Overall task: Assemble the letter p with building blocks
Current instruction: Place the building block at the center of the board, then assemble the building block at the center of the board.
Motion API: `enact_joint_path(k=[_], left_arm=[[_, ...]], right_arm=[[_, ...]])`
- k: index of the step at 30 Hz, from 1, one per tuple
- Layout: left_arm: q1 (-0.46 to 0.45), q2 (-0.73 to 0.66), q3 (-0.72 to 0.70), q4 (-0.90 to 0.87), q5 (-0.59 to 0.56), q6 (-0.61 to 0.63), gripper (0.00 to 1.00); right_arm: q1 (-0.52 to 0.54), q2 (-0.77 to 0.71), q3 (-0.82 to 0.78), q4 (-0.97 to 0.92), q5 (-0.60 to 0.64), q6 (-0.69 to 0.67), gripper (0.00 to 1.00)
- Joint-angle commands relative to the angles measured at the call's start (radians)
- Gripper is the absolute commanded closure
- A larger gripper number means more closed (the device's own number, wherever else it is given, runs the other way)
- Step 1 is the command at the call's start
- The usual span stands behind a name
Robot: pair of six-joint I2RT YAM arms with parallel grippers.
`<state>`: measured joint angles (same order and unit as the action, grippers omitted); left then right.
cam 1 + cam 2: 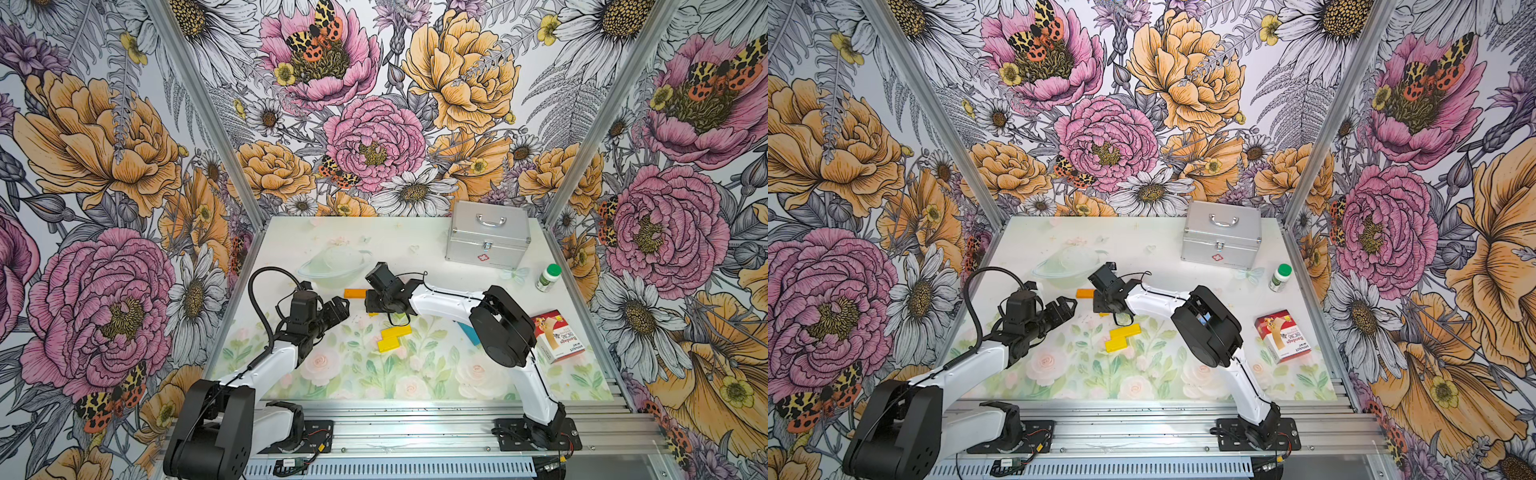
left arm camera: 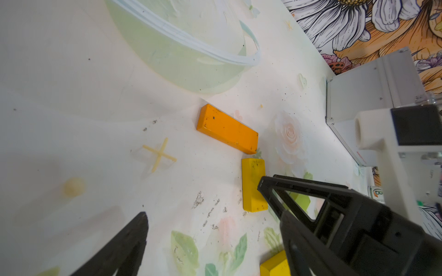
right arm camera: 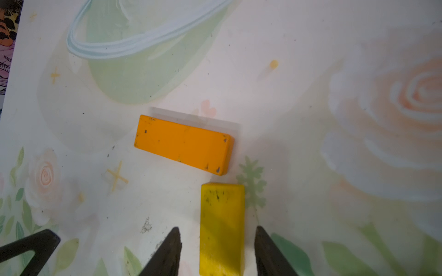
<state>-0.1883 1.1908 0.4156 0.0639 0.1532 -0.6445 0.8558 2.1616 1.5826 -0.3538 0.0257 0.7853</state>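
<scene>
The right arm rises from its base on the near rail, folds at a high black elbow and sends its white forearm across the table [image 1: 291, 232] toward the orange block [image 3: 184, 144], wrist bent downward. Its right end effector [image 3: 216, 231] points down with its two fingers spread either side of a yellow block [image 3: 222, 227], a sliver of table showing on each side, so it grips nothing. That yellow block lies flat just off one end of the orange block, at a right angle to it, with a narrow gap between them. The left arm climbs from its own base, forearm sloping up, and aims the left end effector [image 2: 202, 199] at the orange block from the left; its fingers stand wide apart with nothing between them, the tips stopping near the block without touching. Nearer the bases than the orange block, two more yellow blocks [image 1: 392, 337] lie flat, touching along their sides in a stepped offset. To the orange block's right, a blue block [image 1: 470, 333] peeks out from under the right forearm. Farther back and to the right of the orange block stands a silver case [image 1: 488, 241], lid closed with its handle on top, so I cannot see inside. To the right of the orange block, well apart from it, a green-capped white bottle [image 1: 548, 277] stands upright, and the bandage carton [image 1: 559, 336] lies flat.
</scene>
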Motion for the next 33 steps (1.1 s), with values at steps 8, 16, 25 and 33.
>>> enact_joint_path(k=[8,16,25,33], left_arm=[[-0.077,0.095,0.017,0.136,0.051,-0.029,0.63],[-0.086,0.273,0.082,0.207,0.132,-0.044,1.0],[-0.088,0.355,0.11,0.213,0.141,-0.052,1.0],[-0.088,0.386,0.112,0.222,0.162,-0.049,1.0]], right_arm=[[-0.141,-0.056,-0.033,0.041,-0.151,-0.117,1.0],[-0.151,0.003,-0.016,0.042,-0.258,-0.162,1.0],[-0.133,0.031,-0.029,0.042,-0.278,-0.158,1.0],[-0.105,0.034,-0.065,0.043,-0.272,-0.14,1.0]])
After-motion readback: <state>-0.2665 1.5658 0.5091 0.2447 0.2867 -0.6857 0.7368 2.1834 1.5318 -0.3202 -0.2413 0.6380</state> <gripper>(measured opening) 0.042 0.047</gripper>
